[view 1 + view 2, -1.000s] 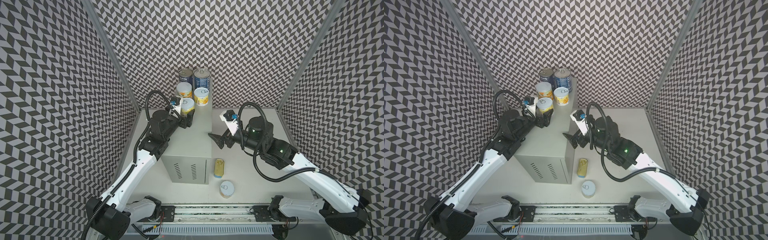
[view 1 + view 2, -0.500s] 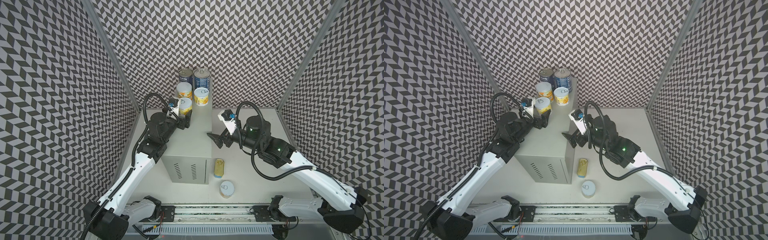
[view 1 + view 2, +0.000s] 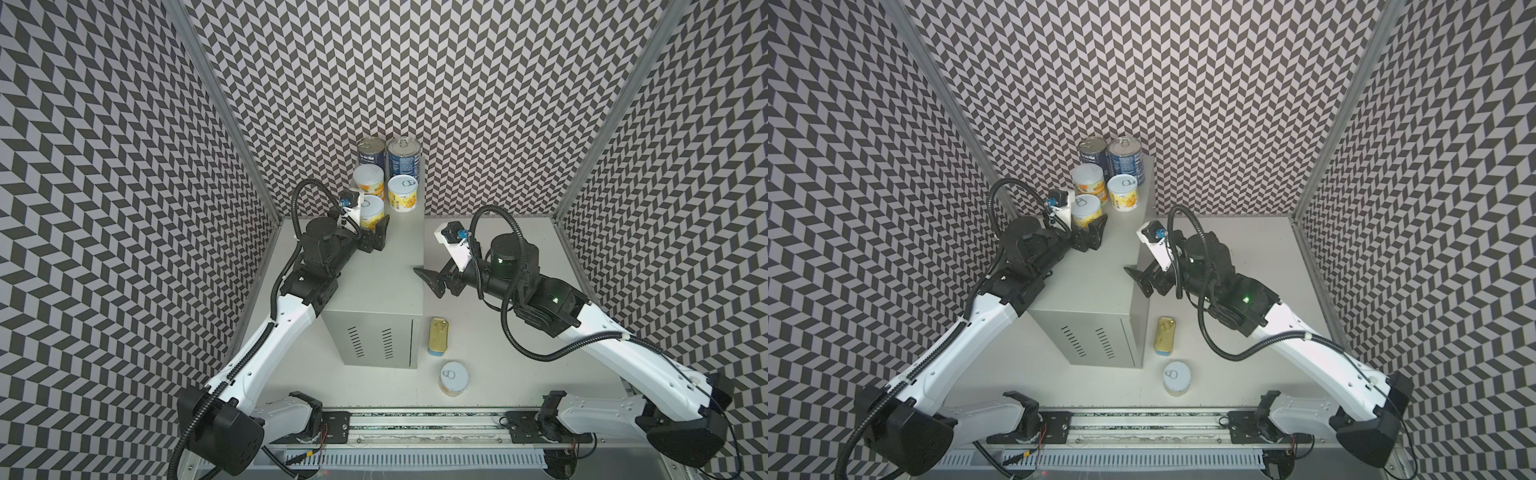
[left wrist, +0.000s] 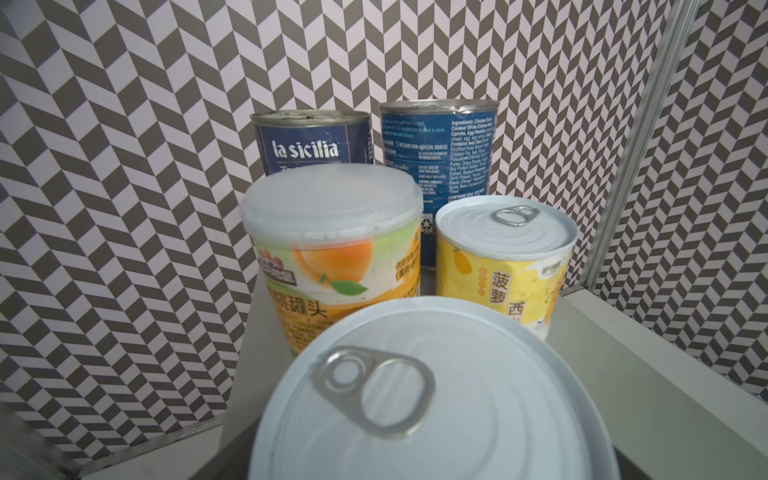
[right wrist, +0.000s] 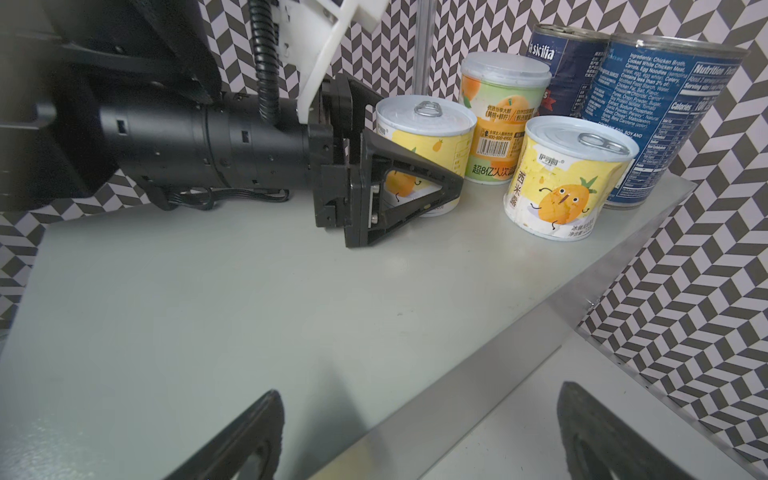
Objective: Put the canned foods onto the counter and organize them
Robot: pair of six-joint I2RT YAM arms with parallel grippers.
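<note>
In both top views five cans stand bunched at the far end of the counter [image 3: 374,282] [image 3: 1088,282]. The two blue cans [image 3: 403,156] [image 3: 1124,156] are at the very back. A peach can [image 3: 368,178] [image 3: 1088,178] and a pineapple can [image 3: 402,191] [image 3: 1122,191] sit just in front of them. The front can [image 3: 371,208] [image 3: 1086,208] is on the left side.

The left gripper [image 3: 372,224] [image 3: 1090,226] has a finger on either side of that front can, which sits upright on the counter top. Can't tell from up here if it's pinching or let go. The right gripper [image 3: 426,282] [image 3: 1137,281] hangs at the counter's right edge, jaws spread wide, nothing in them.

Down on the table [image 3: 498,374] [image 3: 1225,374], the SPAM tin [image 3: 438,336] [image 3: 1165,336] lies flat just beside the counter's front right corner. A loose can [image 3: 454,376] [image 3: 1176,376] stands near it.

Left wrist view: the front can [image 4: 436,395] fills the foreground, white lid and pull ring up. The peach can [image 4: 332,249] is right behind it with the pineapple can [image 4: 503,257] alongside, and the blue cans [image 4: 436,145] are at the back.

Right wrist view: one black finger [image 5: 399,191] of the left gripper crosses in front of the front can [image 5: 428,120] — the contact's hidden, so grip or no grip, can't say. The right gripper's own fingertips [image 5: 249,436] sit far apart, with the counter [image 5: 208,311] edge running between them and nothing held.
</note>
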